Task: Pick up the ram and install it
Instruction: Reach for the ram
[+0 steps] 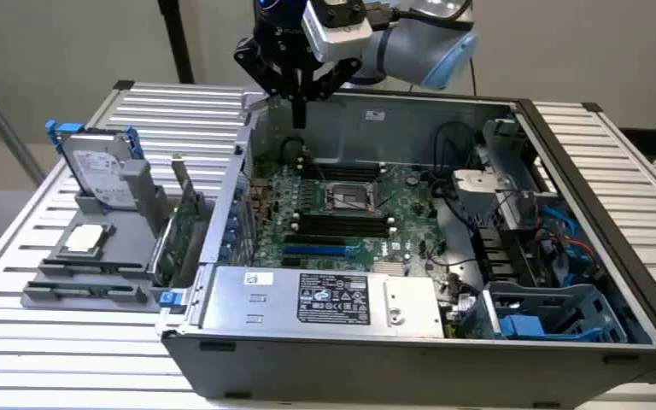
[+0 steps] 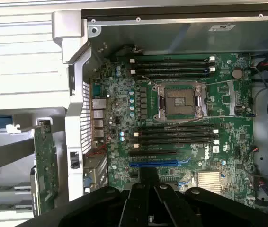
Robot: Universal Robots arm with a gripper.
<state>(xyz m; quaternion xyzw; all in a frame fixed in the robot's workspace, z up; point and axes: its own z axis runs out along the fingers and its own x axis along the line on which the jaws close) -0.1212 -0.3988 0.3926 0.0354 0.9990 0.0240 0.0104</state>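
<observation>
I see my arm [image 1: 410,30] in silver-grey with a pale blue joint cap [image 1: 450,53], a white box [image 1: 336,20] at the wrist, and a black linkage claw [image 1: 300,115].

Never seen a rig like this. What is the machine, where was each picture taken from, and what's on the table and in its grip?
The machine is one robot arm ending in a gripper. One picture comes from a camera off the arm; the other from a camera on its wrist, looking down onto the motherboard. On the slatted table stands an open computer case. Beside it, at the exterior view's left, a grey holder carries a hard drive, a processor chip and an expansion card. Above the case, the gripper seems shut with nothing in it.
</observation>
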